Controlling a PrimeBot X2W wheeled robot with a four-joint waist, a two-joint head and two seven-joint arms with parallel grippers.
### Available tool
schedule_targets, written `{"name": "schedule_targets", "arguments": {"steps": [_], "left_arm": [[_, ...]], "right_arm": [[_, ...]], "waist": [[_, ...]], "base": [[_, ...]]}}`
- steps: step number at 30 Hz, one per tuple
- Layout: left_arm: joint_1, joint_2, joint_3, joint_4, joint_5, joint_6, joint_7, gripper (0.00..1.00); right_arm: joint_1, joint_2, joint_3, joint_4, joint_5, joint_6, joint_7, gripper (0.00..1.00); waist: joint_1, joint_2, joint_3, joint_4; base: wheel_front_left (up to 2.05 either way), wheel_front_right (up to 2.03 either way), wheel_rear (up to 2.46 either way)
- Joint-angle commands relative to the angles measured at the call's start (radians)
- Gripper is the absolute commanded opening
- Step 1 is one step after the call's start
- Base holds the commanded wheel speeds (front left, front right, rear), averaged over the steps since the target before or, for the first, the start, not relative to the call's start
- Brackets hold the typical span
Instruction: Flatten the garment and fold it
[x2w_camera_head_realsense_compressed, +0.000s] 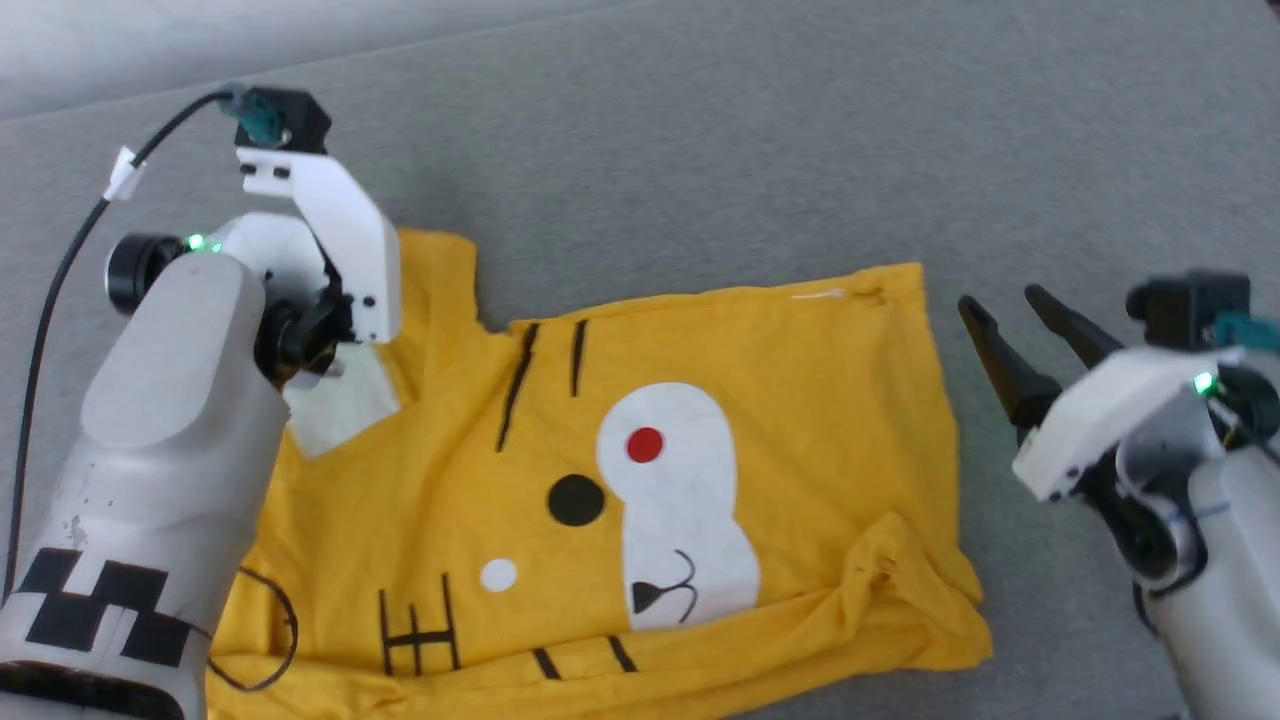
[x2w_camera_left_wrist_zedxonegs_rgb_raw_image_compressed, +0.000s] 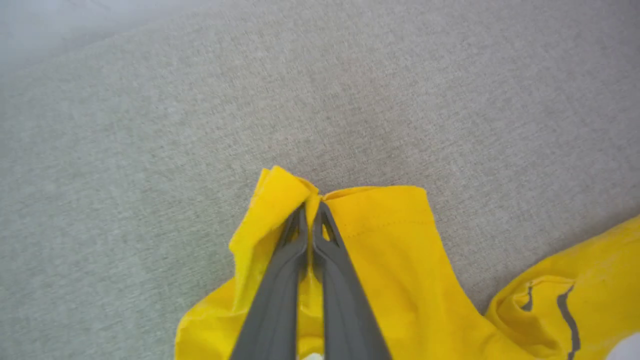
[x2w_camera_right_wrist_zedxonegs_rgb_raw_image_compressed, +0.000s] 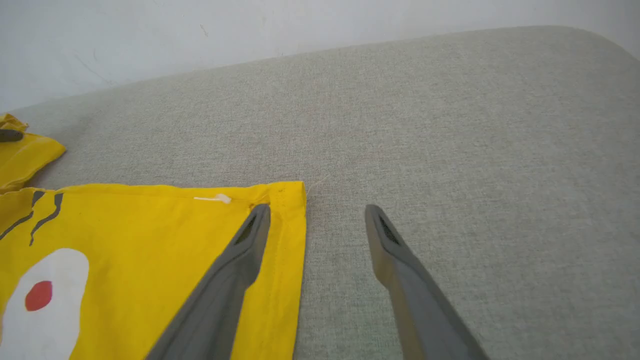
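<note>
"Left arm?"
"My left end effector (x2w_camera_left_wrist_zedxonegs_rgb_raw_image_compressed: 311, 210) is clenched on the sleeve edge of the garment (x2w_camera_left_wrist_zedxonegs_rgb_raw_image_compressed: 390, 250)."
"And the right?"
"My right end effector (x2w_camera_right_wrist_zedxonegs_rgb_raw_image_compressed: 317, 210) is spread wide across the garment's far corner edge. The garment lies print-up on the grey fabric surface (x2w_camera_head_realsense_compressed: 700, 150), rumpled at its near right corner."

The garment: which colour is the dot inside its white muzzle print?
The dot on the garment is red; head view shows it best.

Right claw (x2w_camera_head_realsense_compressed: 998, 296) blk; L forearm (x2w_camera_head_realsense_compressed: 170, 420) grey, checker marks (x2w_camera_head_realsense_compressed: 100, 610).
</note>
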Motion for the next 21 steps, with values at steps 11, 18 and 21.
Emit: {"name": "schedule_targets", "arguments": {"steps": [11,18,21], "left_arm": [[0.013,-0.025,0.007,-0.161,-0.009,0.009,-0.077,0.00],[0.035,-0.018,0.012,-0.193,-0.021,0.019,-0.080,0.00],[0.042,-0.013,0.015,-0.197,-0.026,0.024,-0.081,0.00]], "right_arm": [[-0.310,-0.088,0.200,0.288,0.120,-0.001,0.316,1.00],[-0.323,-0.083,0.308,0.380,0.234,-0.001,0.596,1.00],[-0.305,-0.091,0.344,0.352,0.282,-0.001,0.670,1.00]], "waist": [[-0.0001,0.0001,0.055,0.156],[-0.0001,0.0001,0.076,0.177],[-0.0001,0.0001,0.076,0.175]], "base": [[0.00,0.00,0.00],[0.00,0.00,0.00],[0.00,0.00,0.00]]}}
